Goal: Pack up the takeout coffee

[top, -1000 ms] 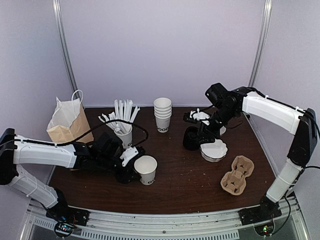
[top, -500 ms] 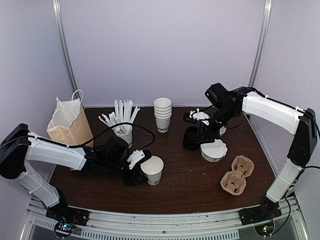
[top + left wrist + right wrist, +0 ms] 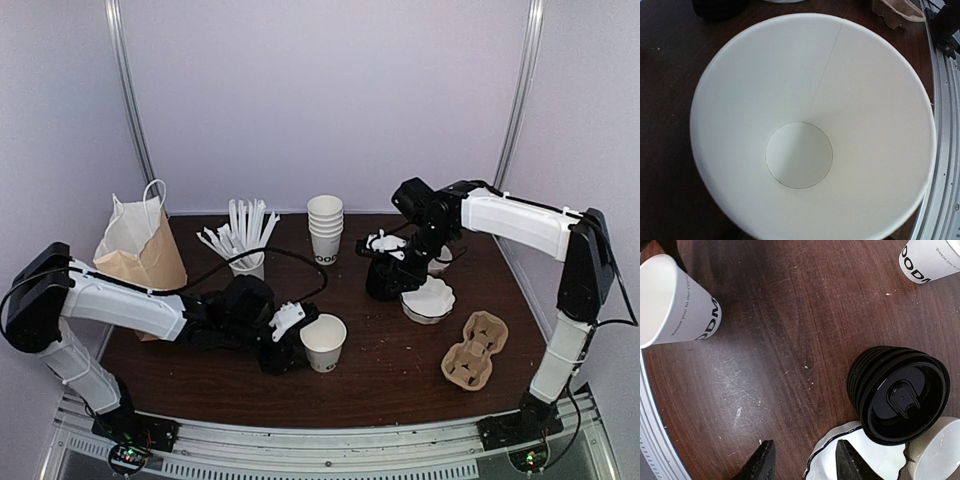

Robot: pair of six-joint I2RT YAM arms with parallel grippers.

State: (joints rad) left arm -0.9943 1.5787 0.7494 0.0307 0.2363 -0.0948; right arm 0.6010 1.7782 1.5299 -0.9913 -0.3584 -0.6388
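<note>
Two claws | left claw (image 3: 296,339) squeezes the cup (image 3: 323,342) | right claw (image 3: 802,455) wide open, holds nothing, black lids (image 3: 900,395) near it | take one lid only, keep cup straight

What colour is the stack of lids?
Black. The lids show best in the right wrist view.
</note>
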